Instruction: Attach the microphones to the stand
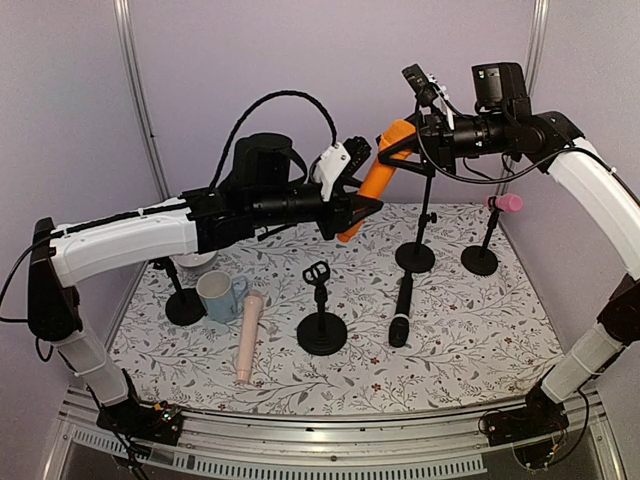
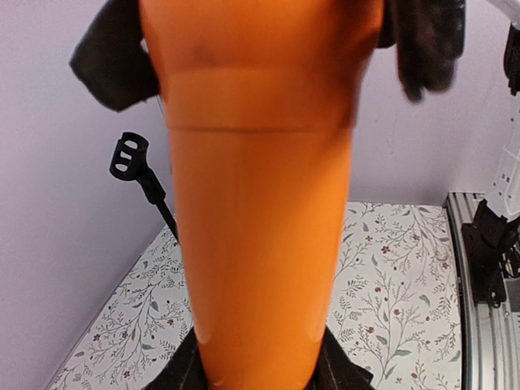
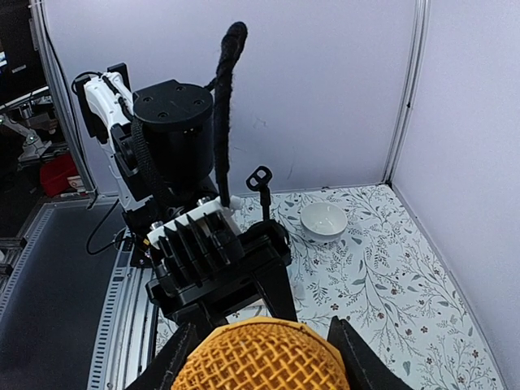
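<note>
Seeing L gripper (image 1: 353,205) clamped on orange mic (image 1: 382,170) mid-barrel: smooth glossy plastic, tapered, held tilted in air over floral mat (image 1: 480,330). R gripper (image 1: 416,135) fingers (image 3: 348,353) sit either side of its rounded wire-mesh head (image 3: 256,366); can't tell if pinching. Lying flat on mat: beige mic (image 1: 247,335), black mic (image 1: 402,312).
</note>
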